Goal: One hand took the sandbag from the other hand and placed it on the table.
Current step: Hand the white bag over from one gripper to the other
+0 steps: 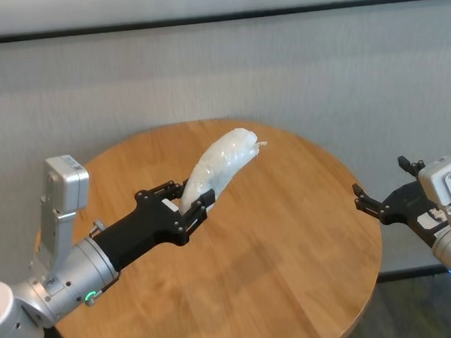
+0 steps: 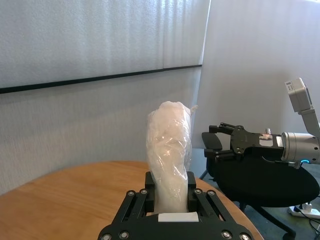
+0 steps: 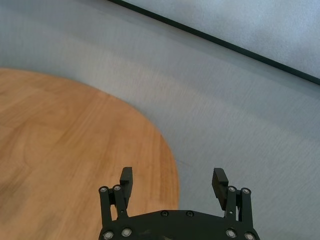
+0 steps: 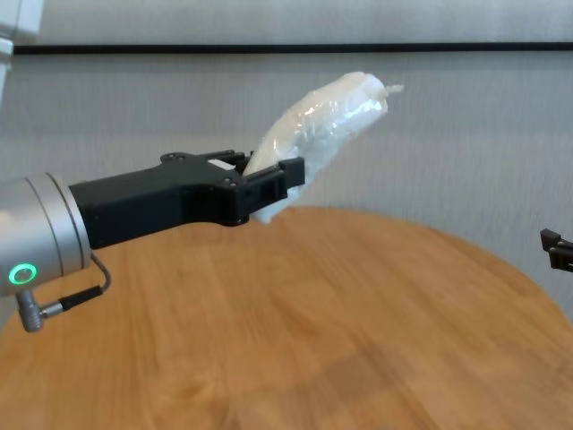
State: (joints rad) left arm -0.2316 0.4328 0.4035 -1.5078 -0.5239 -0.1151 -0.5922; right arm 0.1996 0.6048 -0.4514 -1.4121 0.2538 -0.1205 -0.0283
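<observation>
My left gripper (image 1: 189, 206), the long black one with the green ring light, is shut on the lower end of the sandbag (image 1: 221, 161). The white, lumpy bag in clear plastic slants up and away from the fingers, held above the round wooden table (image 1: 293, 249). The left wrist view shows the sandbag (image 2: 170, 150) standing up out of the left gripper (image 2: 170, 200). My right gripper (image 1: 381, 177), with the blue light, hovers open off the table's right edge, apart from the bag. In its own view the right gripper (image 3: 172, 177) is empty over the table rim (image 3: 150, 150).
A grey wall with a dark strip runs behind the table. A black office chair (image 2: 270, 185) stands on the floor beyond the table on the right side, below the right arm. The chest view shows bare tabletop (image 4: 340, 340) under the bag.
</observation>
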